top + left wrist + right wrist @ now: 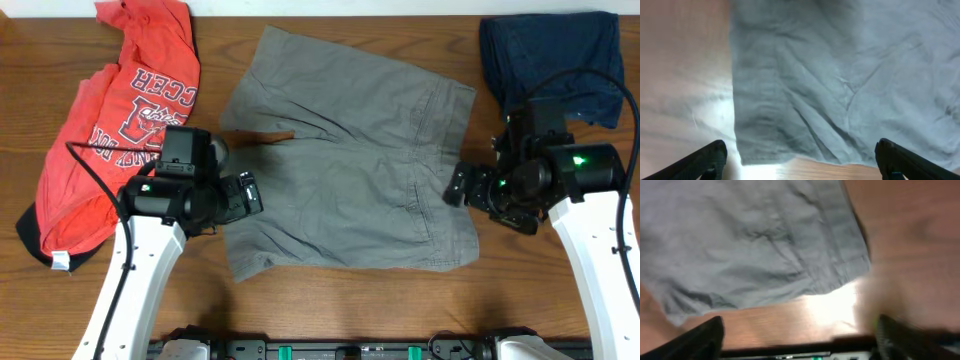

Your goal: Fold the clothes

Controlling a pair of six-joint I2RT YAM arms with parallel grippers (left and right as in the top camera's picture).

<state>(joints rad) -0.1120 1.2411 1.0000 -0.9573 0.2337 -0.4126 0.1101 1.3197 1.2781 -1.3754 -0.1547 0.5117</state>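
Overhead view is showing the grey-olive shorts (pixel 350 160) lying flat in the middle of the tabletop (pixel 330 305), with nothing folded over yet. Your left claw (pixel 250 192) is hovering at the leg-hem edge of the shorts and your right claw (pixel 462 187) is sitting just off the waistband edge. Both are spread wide and pinching nothing, and the wrist views are backing that up. The red-orange T-shirt (pixel 120 120) is lying beyond the hem side of the shorts, and the navy garment (pixel 545 55) is lying past the far waistband corner.

I'm reading this as you lining up for the first fold. Next you're probably dropping each claw onto a near corner of the shorts, pinching the cloth, then lifting both together so the fabric isn't bunching.
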